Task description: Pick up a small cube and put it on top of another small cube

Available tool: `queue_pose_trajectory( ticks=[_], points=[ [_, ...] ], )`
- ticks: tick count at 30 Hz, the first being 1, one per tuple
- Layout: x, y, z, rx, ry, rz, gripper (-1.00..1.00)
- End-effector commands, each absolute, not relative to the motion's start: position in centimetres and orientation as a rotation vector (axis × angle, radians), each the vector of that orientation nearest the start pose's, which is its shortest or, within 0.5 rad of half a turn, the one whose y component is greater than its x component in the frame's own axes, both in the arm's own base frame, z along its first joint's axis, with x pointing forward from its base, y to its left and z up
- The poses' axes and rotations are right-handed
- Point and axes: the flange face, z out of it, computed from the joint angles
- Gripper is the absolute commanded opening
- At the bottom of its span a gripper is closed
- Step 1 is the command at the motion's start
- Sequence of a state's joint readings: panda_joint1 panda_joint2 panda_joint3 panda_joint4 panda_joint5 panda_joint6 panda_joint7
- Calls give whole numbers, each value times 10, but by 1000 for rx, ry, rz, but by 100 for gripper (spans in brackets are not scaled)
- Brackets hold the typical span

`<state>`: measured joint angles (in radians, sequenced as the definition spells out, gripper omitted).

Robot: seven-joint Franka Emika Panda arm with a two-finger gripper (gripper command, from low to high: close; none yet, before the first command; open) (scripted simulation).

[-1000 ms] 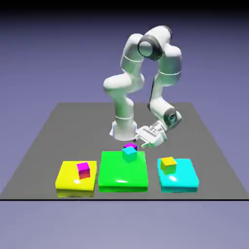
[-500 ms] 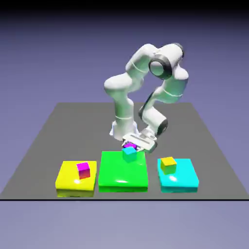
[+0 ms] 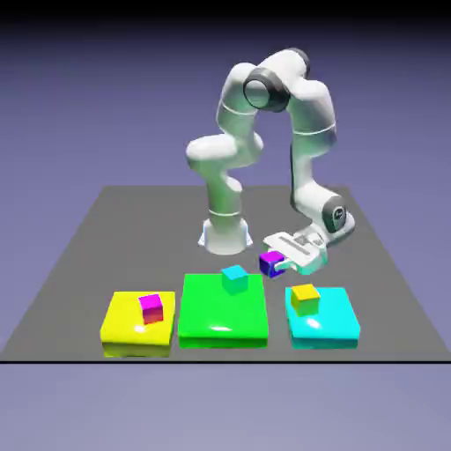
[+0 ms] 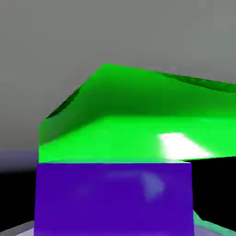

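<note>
My gripper point(image 3: 276, 264) is shut on the small cube point(image 3: 269, 261), which has dark violet sides and a magenta top. It hangs above the grey table, between the green block point(image 3: 222, 313) and the cyan block point(image 3: 326, 326). In the hand view the small cube's violet face point(image 4: 113, 198) fills the bottom and hides the fingertips, with the green block point(image 4: 138, 120) beyond it. A cyan cube point(image 3: 234, 278) sits at the green block's far edge. A yellow cube point(image 3: 305, 298) rests on the cyan block.
A yellow block point(image 3: 123, 330) at the exterior view's left carries a brighter pink-magenta cube point(image 3: 151, 307). All three flat blocks stand in a row near the table's front edge. The arm's base point(image 3: 225, 233) stands behind the green block.
The gripper closed on the small cube beside the cyan cube on the green block. It then carried the small cube off the block toward the exterior view's right.
</note>
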<state>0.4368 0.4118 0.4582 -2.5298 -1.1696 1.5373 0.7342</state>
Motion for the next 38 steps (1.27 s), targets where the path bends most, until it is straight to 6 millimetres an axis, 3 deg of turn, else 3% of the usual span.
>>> queue_pose_trajectory(
  ticks=[1, 6, 11, 16, 20, 21, 25, 29, 30, 34, 35, 36, 38],
  points=[
    [290, 209, 141, 1522, 959, -173, -100],
    [368, 170, 175, 1569, 896, -201, -100],
    [435, 113, 220, 1604, 834, -225, -100],
    [485, 40, 276, 1628, 773, -250, -100],
    [510, -28, 324, 1640, 725, -275, -100],
    [509, -36, 321, 1628, 733, -281, -100],
    [474, -35, 251, 1522, 843, -291, -100],
    [432, -41, 199, 1425, 948, -296, -100],
    [432, -41, 199, 1425, 948, -296, -100],
    [451, -87, 172, 1425, 948, -296, -100],
    [451, -87, 172, 1425, 948, -296, 100],
    [451, -87, 172, 1425, 948, -296, 100],
    [442, -62, 186, 1425, 946, -294, 100]
  ],
)
